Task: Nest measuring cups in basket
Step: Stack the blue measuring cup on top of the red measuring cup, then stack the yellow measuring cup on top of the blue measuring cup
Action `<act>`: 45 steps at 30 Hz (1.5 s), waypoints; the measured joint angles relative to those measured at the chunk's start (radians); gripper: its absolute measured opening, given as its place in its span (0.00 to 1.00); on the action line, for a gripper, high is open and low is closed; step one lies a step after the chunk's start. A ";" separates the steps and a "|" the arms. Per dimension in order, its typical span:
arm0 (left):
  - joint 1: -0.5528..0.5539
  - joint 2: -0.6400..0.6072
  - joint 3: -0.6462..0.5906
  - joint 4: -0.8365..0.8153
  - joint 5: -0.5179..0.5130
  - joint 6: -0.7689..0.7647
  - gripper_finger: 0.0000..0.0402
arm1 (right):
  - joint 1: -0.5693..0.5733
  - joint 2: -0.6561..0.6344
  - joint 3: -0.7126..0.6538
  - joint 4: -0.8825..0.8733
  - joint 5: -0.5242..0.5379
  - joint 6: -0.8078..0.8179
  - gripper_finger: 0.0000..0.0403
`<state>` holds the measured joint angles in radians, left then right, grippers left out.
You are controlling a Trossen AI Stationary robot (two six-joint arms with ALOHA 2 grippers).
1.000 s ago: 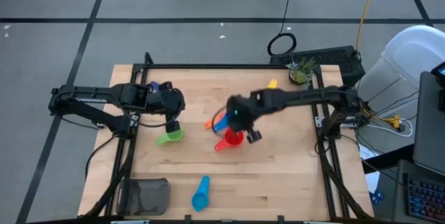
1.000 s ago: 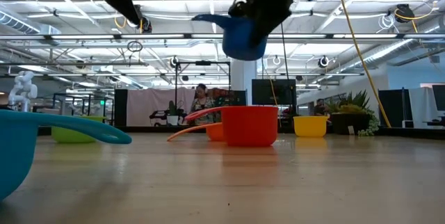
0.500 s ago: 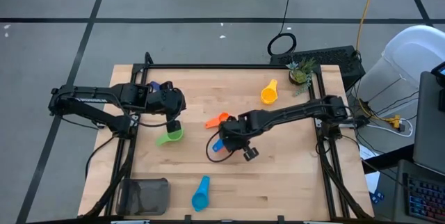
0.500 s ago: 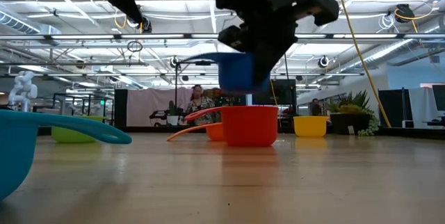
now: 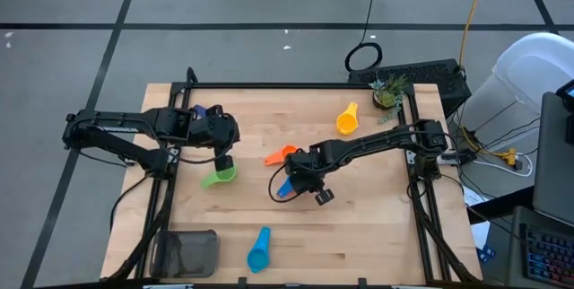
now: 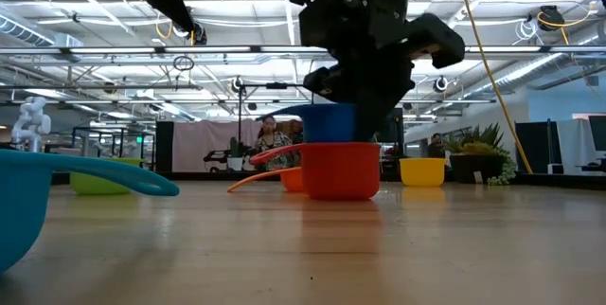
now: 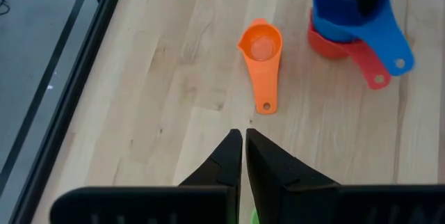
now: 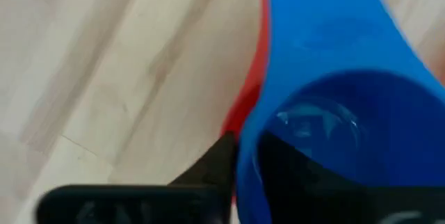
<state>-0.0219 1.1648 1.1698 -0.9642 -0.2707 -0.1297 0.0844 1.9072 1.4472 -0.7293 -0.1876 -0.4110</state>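
My right gripper [image 5: 296, 181] stands over the red cup [image 6: 339, 170] at the table's middle, opening to let go of the blue cup [image 6: 329, 122], which sits partly down in the red cup. The blue handle [image 5: 282, 189] sticks out toward the near left. My left gripper [image 5: 224, 158] hangs shut above the green cup [image 5: 218, 178], touching nothing. The orange cup [image 7: 261, 43] lies just left of the red one. The yellow cup [image 5: 347, 120] stands far right and the light blue cup [image 5: 259, 251] lies near the front edge. The basket [image 5: 186, 253] sits at the near left corner. My right gripper is letting go of the blue cup's side wall at the rim [image 8: 247, 156], one finger inside the bowl [image 8: 278, 165] and one outside [image 8: 221, 163]. It comes from above, pointing down. The cup stays upright with its lower part inside the red cup [image 8: 243, 106].
A purple cup [image 5: 213, 109] shows behind the left arm near the far left. A small potted plant [image 5: 387, 96] stands at the far right corner. Bare wood lies between the red cup and the basket, apart from the light blue cup.
My right gripper carried the blue cup a little toward the near edge and then down, from well above the red cup until the blue cup sank into the red cup's mouth. The left arm kept still.
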 joint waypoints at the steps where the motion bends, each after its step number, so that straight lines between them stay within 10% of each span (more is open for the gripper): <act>1: 0.000 0.000 0.000 0.000 0.000 -0.002 0.06 | 0.000 0.000 0.000 0.009 0.000 0.005 0.20; 15: 0.000 0.000 0.000 -0.003 0.000 -0.002 0.06 | 0.001 -0.051 0.000 -0.025 0.005 0.089 0.56; 22: 0.000 0.000 0.000 -0.003 0.000 -0.001 0.06 | 0.002 -0.130 0.000 -0.028 0.010 0.121 0.57; 29: 0.000 0.000 0.000 -0.001 0.000 0.003 0.06 | -0.079 -0.149 -0.027 -0.190 0.338 0.119 0.56; 34: 0.000 -0.001 0.000 -0.001 0.000 -0.004 0.06 | -0.240 -0.147 -0.098 -0.250 0.449 0.420 0.54; 45: 0.000 -0.001 0.000 -0.004 0.000 -0.005 0.06 | -0.447 -0.152 -0.249 -0.114 0.267 0.600 0.52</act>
<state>-0.0220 1.1642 1.1698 -0.9677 -0.2703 -0.1345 -0.3626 1.7553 1.1984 -0.8436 0.0796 0.1893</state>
